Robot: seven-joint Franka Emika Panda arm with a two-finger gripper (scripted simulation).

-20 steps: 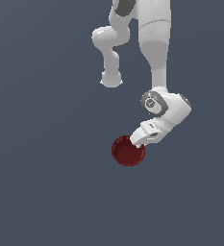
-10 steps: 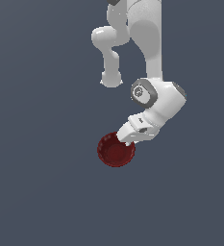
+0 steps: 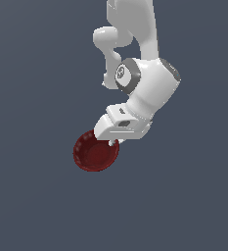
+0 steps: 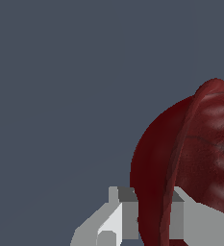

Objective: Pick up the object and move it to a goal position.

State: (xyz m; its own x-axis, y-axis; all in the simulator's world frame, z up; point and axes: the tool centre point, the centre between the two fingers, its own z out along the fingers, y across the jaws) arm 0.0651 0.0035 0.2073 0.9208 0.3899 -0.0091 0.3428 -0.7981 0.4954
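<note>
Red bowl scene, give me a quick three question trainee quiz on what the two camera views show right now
1. True or false: the red bowl is lying flat, untouched by the gripper.
2. In the wrist view, the fingers sit: A) on either side of the bowl's wall at the rim, B) inside the bowl only, C) well away from it.
3. In the exterior view, toward which side of the gripper does most of the bowl lie?

Key: 1 false; 2 A; 3 the exterior view's left.

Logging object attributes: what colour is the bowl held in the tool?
Dark red bowl, with a ribbed inner wall; the wrist view shows it best.
</note>
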